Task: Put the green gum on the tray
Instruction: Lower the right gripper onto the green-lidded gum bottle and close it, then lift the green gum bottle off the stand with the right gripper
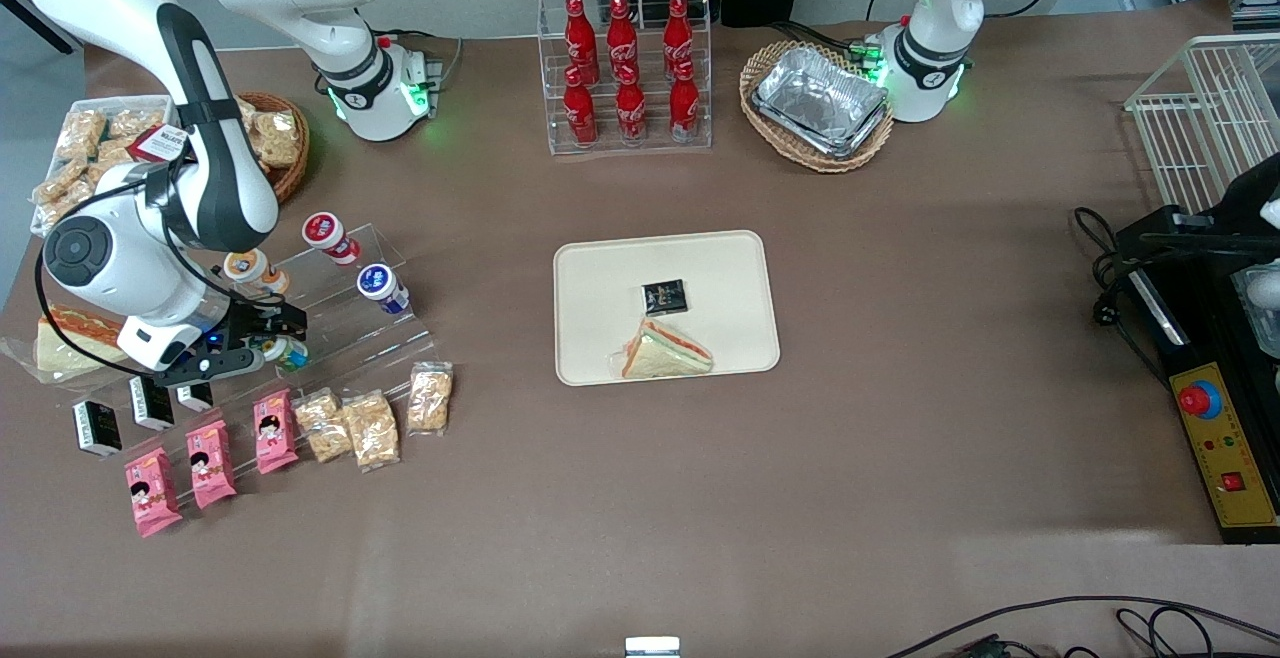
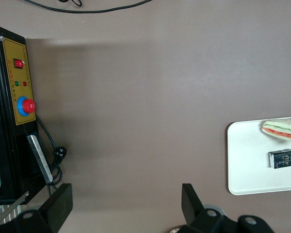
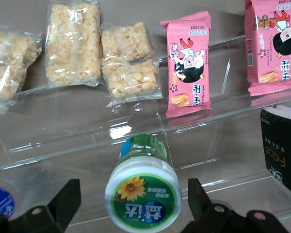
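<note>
The green gum point(image 3: 143, 191) is a small bottle with a white lid, green label and yellow flower, lying on a clear acrylic step shelf point(image 3: 87, 131). My gripper point(image 3: 133, 188) is open, one finger on each side of the lid with a gap at both. In the front view the gripper point(image 1: 272, 341) hangs low over the shelf at the working arm's end of the table, with the green gum point(image 1: 291, 352) showing at its tip. The beige tray point(image 1: 600, 278) lies mid-table, toward the parked arm from the shelf.
Orange-lidded point(image 1: 245, 266), red-lidded point(image 1: 322, 230) and blue-lidded point(image 1: 378, 283) bottles stand on higher steps. Pink snack packs point(image 1: 210, 463) and cracker packs point(image 1: 372, 428) line the shelf's lowest step, black boxes the middle one. A sandwich point(image 1: 665, 350) and black packet point(image 1: 664, 295) lie on the tray.
</note>
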